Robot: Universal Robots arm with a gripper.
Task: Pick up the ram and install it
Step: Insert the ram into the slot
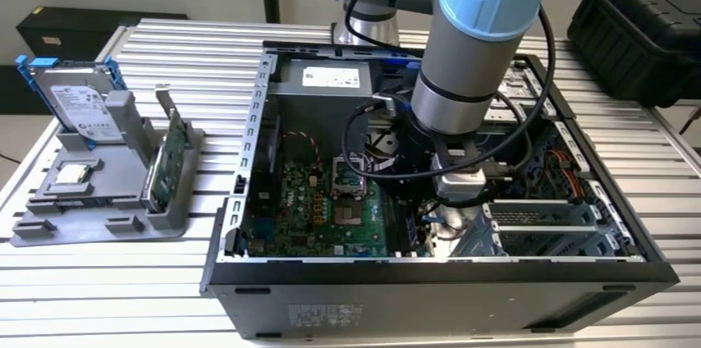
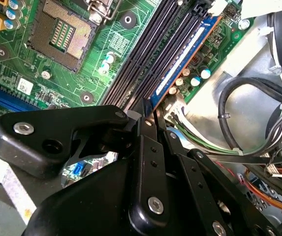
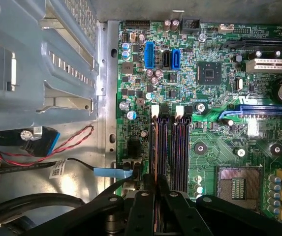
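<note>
Jaws of my gripper (image 2: pixel 153 118) clamped on the ram (image 2: pixel 182 61), which stands edge-on in the outermost motherboard (image 3: pixel 219 113) slot; picked and placed, full seating I can't confirm.

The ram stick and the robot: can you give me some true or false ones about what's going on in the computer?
1. The ram is inside the open computer case, standing on edge in a memory slot on the motherboard. True.
2. The gripper is over the grey holder outside the case. False: it is down inside the case, closed on the middle of the ram.
3. The processor socket has a fan on top. False: it is bare and uncovered.
4. A silver hard drive with blue rails stands in the grey holder on the exterior view's left. True.
5. The case stands upright with its side panel on. False: it lies flat, open on top.
</note>
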